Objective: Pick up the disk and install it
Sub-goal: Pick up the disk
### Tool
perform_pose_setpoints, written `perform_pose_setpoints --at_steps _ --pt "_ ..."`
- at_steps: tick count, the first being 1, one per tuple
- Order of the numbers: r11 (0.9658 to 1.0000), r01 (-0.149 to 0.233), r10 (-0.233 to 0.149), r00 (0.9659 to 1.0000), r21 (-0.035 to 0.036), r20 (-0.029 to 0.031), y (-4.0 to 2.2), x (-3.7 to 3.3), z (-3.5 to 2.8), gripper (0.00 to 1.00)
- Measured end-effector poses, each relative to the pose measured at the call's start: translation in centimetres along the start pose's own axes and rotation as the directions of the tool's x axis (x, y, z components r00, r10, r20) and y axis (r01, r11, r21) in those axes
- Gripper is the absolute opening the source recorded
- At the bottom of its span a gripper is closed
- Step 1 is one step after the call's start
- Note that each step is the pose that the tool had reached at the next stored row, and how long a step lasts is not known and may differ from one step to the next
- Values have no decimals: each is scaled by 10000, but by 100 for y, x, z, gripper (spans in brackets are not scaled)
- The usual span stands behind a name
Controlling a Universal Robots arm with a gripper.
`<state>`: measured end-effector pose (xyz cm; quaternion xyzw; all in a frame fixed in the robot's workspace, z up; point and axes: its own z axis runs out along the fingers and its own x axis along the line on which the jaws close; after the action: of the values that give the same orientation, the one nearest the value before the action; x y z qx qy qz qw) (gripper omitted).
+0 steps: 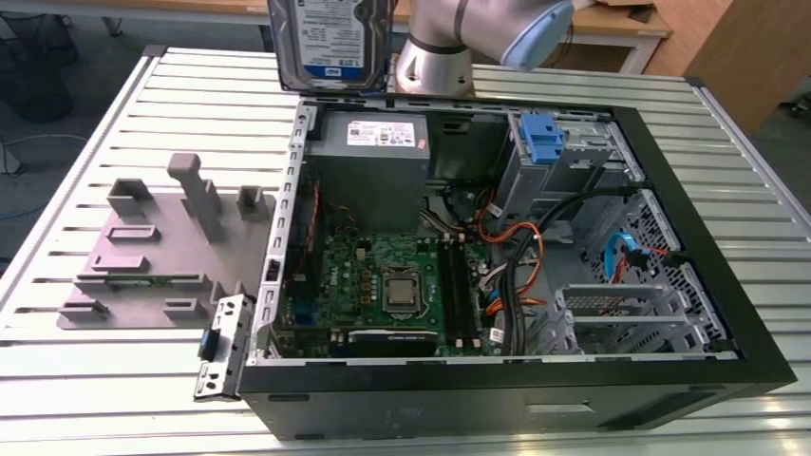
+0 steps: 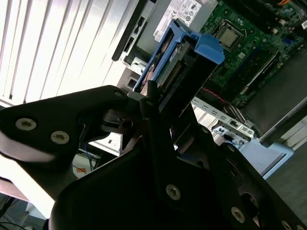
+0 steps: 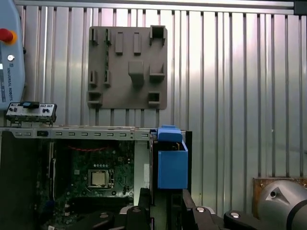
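The disk hangs upright in the air above the far edge of the open computer case, its white-and-blue label facing the exterior camera. In both wrist views it juts out from between the black fingers, with its blue carrier rail at the front. My gripper is shut on the disk. The case's drive bay with an upright blue latch piece lies below, toward the exterior view's right of the disk.
A grey power-supply box sits in the case's far corner, with the motherboard and loose cables beside it. A grey fixture plate lies on the slatted table beside the case. A small front-panel strip leans at the case's near corner.
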<state>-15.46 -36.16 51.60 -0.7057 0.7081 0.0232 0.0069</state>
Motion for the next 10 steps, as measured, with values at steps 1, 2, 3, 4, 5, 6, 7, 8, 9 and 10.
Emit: perform_pose_setpoints --at_steps 1,2,3,4,5,6,7,8,9,10 --pt "10000 -1 1 10000 0 0 -30 7 2 35" --pt "10000 -1 1 10000 0 0 -61 13 3 35" --pt "10000 -1 1 10000 0 0 -93 20 5 35" --pt "10000 0 0 10000 -1 0 -125 27 7 35" --pt "10000 0 0 10000 0 0 -158 33 9 35" --pt "10000 -1 1 10000 -1 0 -189 39 11 35" --pt "10000 -1 1 10000 0 0 -221 45 13 35" --pt "10000 -1 1 10000 0 0 -252 51 15 35" --pt "10000 0 0 10000 1 1 -284 57 18 35" --pt "10000 -1 1 10000 0 1 -316 63 19 35"
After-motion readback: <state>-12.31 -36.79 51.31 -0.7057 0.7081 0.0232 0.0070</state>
